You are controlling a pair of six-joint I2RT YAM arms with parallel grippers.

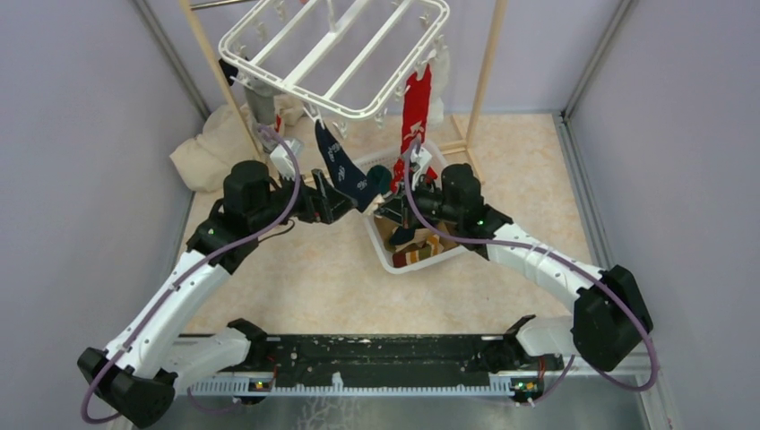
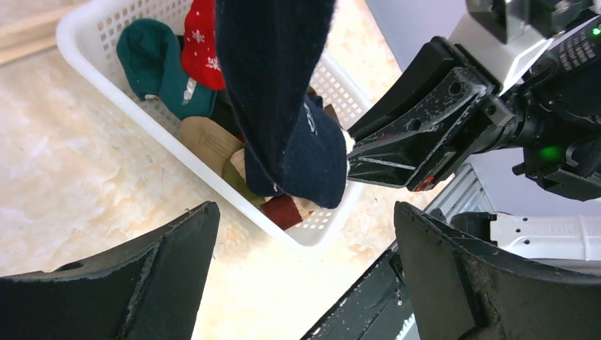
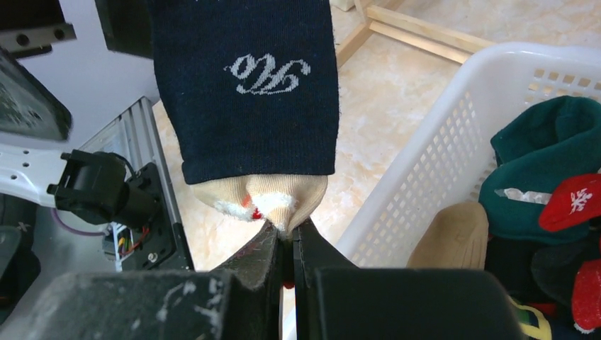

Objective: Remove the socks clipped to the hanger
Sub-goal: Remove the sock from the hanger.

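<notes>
I see the white plastic hanger [image 1: 336, 54] high at the far side, a rectangular frame with parallel crossbars and small clips dangling along its rim. From its near edge hangs a navy sock [image 1: 345, 170], long and dark. It has a white script mark near the foot and a cream toe [image 3: 264, 197] flecked with red and white. The foot end hangs over the middle of the left rim of the white lattice basket [image 3: 425, 177]. My right jaws are closed tight on the very tip of that cream toe, the fabric pinched between them. My left jaws stand wide apart and hold nothing; in the left wrist view the sock's foot hangs beyond the gap between them. A red sock [image 1: 414, 107] with white markings hangs from the hanger's right side, its lower end reaching down towards the basket. In the basket lie a dark green sock [image 2: 159, 64] and a tan sock [image 3: 453, 234] among others I cannot make out. The basket stands on the pale mottled counter [image 1: 296, 278].
</notes>
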